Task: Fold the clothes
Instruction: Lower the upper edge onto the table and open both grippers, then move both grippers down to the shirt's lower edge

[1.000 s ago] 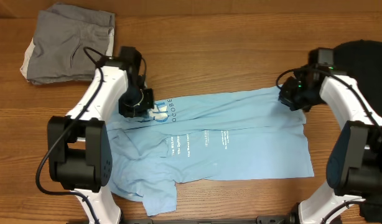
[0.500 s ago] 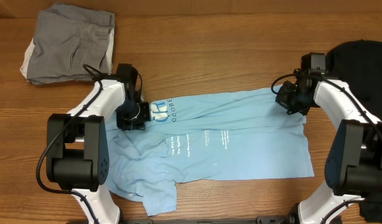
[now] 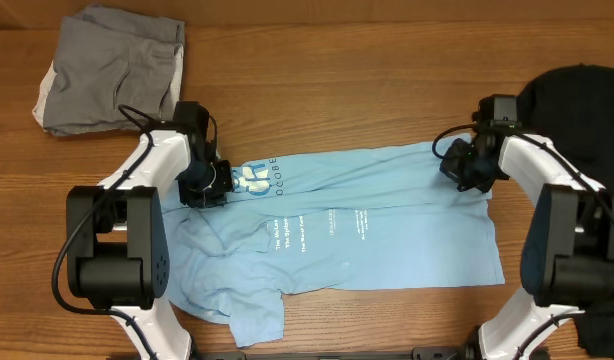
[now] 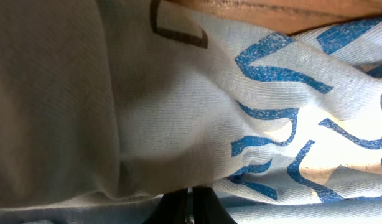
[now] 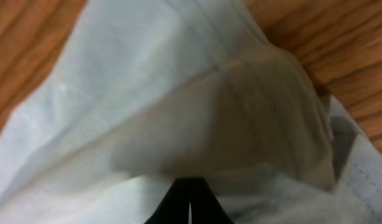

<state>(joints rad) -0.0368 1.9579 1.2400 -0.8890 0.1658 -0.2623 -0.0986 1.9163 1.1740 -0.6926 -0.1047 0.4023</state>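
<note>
The light blue T-shirt [image 3: 347, 225] lies spread across the middle of the desk [image 3: 367, 70], lengthwise from left to right. Its white lettering and blue-printed logo face up, and one sleeve trails towards the near left. The cloth is flat in the middle and rumpled at the left end.

The left arm [image 3: 152, 165] reaches in to the shirt's far left edge, just beside the logo. Its jaws are pressed nearly together, and the wrist view shows the dark fingertips [image 4: 173, 208] resting on a fold of the printed cloth. The right arm [image 3: 532, 160] comes in at the shirt's far right corner. Its jaws are likewise closed tight, and the fingertips [image 5: 177, 204] are empty, just over a raised bunch of pale blue cloth with wood grain showing past it.

A grey garment [image 3: 112, 70], loosely folded, sits at the far left corner, well apart from the shirt. A black garment [image 3: 577, 95] is heaped at the far right edge, just behind the right arm; I can't tell whether the two touch.
</note>
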